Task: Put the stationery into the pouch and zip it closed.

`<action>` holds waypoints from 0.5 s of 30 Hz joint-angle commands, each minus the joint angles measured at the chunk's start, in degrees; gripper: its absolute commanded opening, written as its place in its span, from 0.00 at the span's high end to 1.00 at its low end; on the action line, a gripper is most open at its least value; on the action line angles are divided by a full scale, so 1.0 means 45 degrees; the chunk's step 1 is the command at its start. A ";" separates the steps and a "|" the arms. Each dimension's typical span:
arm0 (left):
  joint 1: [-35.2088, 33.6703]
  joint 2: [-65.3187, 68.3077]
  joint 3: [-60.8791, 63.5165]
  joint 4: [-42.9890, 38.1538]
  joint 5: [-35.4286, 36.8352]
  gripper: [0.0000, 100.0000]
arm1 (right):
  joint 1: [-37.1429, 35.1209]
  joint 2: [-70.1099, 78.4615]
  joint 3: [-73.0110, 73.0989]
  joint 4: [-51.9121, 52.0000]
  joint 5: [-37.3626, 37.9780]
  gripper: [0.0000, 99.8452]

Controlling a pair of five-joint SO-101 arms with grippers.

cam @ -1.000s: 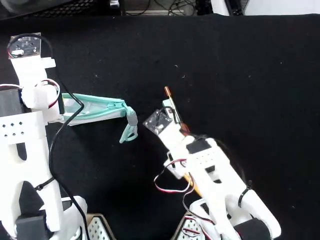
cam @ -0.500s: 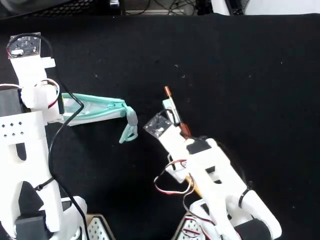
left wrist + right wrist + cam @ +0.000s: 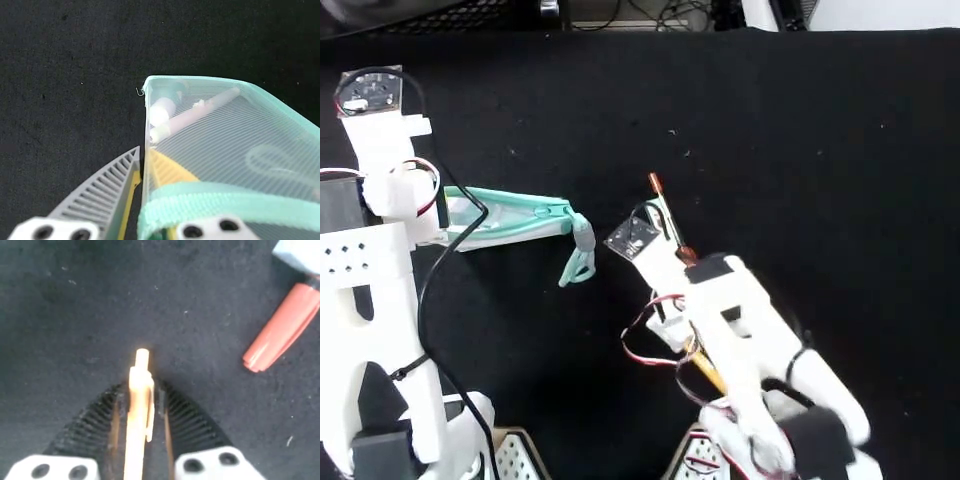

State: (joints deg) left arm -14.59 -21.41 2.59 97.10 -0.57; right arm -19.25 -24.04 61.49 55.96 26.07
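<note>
Orange pen (image 3: 138, 416) in R pincer (image 3: 140, 388) (L pincer (image 3: 148, 161) holds pouch (image 3: 227, 142)).

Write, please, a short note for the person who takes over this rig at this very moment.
Left gripper: shut on the pouch, at the left of the table in the high view.
Right gripper: shut on an orange pen, near the table's middle.
Done: a pale pen lies inside the pouch.
Left: put in the orange pen, then the red-capped marker lying on the table beside it, and zip the pouch closed.
</note>
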 commanded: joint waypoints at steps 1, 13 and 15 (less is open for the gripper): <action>-0.0127 0.0176 0.0264 -0.0117 -0.0059 0.97 | 0.0098 -0.2882 -0.0987 0.1192 0.0000 0.99; -0.0107 0.0098 0.0674 -0.0195 -0.0059 0.97 | -0.2286 -1.1458 -0.6711 0.1328 -0.2716 0.99; -0.0127 0.0078 0.0674 -0.0195 -0.0059 0.97 | -0.3321 -1.1595 -0.6535 -0.0176 -0.3243 0.99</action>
State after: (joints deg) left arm -14.59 -21.41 3.65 97.10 -0.57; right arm -28.13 -74.59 34.68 63.34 14.81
